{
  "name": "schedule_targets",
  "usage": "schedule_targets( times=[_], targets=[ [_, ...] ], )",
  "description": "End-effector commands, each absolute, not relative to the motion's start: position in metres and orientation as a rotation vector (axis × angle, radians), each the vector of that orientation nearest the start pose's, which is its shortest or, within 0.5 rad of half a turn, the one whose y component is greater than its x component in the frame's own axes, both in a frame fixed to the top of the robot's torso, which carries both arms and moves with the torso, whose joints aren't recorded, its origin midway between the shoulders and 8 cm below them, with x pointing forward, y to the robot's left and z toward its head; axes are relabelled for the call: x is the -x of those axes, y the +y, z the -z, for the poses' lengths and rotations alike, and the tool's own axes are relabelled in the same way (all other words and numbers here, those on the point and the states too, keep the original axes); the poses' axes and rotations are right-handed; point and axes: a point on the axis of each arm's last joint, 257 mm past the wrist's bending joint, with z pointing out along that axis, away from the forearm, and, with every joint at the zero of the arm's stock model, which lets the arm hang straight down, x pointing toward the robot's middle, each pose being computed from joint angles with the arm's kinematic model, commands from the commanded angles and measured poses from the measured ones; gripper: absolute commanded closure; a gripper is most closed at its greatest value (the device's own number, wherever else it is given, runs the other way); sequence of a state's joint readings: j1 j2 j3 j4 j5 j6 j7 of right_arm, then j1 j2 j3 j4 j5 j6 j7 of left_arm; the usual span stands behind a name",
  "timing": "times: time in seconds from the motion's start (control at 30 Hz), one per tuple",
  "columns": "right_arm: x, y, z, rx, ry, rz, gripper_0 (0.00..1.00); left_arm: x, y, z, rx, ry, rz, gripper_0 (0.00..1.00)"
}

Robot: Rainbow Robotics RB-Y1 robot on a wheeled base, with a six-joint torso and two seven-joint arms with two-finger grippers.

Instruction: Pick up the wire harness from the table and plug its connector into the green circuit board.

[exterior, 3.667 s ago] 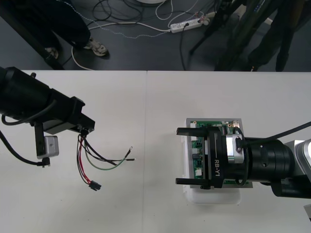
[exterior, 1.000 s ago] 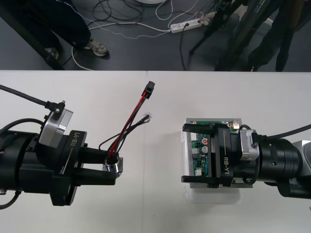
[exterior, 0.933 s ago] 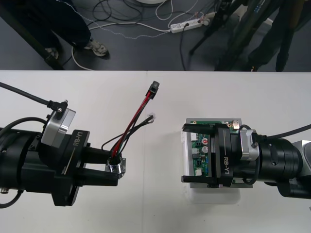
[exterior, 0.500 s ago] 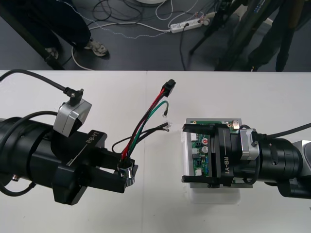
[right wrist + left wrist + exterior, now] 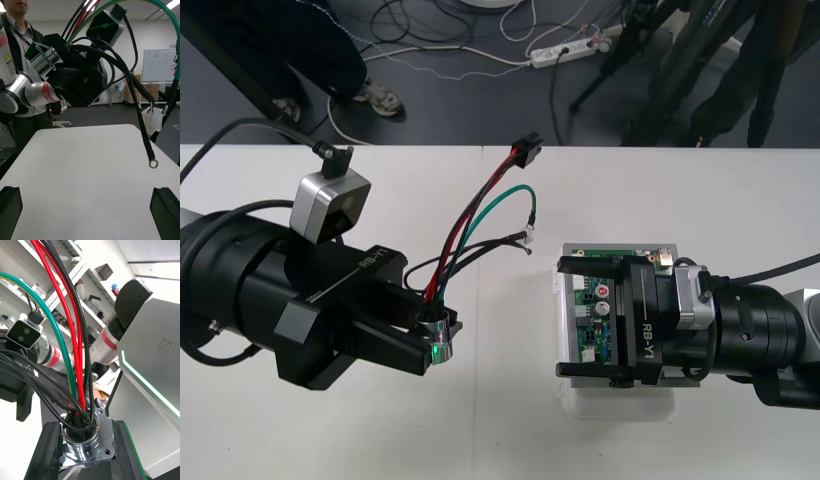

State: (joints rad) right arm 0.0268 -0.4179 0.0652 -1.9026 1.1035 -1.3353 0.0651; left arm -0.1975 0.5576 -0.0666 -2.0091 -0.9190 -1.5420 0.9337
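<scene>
My left gripper [image 5: 432,338] is shut on the round metal socket [image 5: 436,338] of the wire harness, held above the table left of centre. In the left wrist view the flanged socket [image 5: 84,441] sits between the black fingers [image 5: 44,452]. Red, black and green wires [image 5: 480,212] rise from it toward the far edge; the red and some black ones end in the small black plug [image 5: 527,153], which hangs free in the air. A loose ring terminal [image 5: 152,163] dangles in front of my right gripper [image 5: 565,316]. That gripper stands open over the green circuit board [image 5: 590,322] on its white base [image 5: 620,405].
The table's far edge lies just under the plug, with dark floor, cables and a power strip [image 5: 570,48] beyond. Bare table [image 5: 500,420] stretches between the two grippers and along the near side.
My left gripper has lifted the harness off the table, turned and carried it right toward the board. The plug has swung up and toward the far edge. The right arm has barely moved.
</scene>
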Motion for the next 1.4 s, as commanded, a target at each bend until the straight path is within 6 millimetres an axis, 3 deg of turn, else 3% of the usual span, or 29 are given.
schedule_targets(
  times=[0.03,0.97,1.4],
  targets=[
    [-0.285,-0.054,0.111,1.229,0.989,-1.012,0.00,-0.218,0.051,0.029,-1.353,1.417,1.820,1.00],
    [-0.288,-0.078,0.088,1.178,1.013,-1.070,0.00,-0.179,0.037,0.024,-1.466,1.459,2.114,1.00],
    [-0.295,-0.100,0.041,1.067,1.075,-1.240,0.00,-0.170,0.035,0.022,-1.478,1.461,2.181,1.00]
  ],
)
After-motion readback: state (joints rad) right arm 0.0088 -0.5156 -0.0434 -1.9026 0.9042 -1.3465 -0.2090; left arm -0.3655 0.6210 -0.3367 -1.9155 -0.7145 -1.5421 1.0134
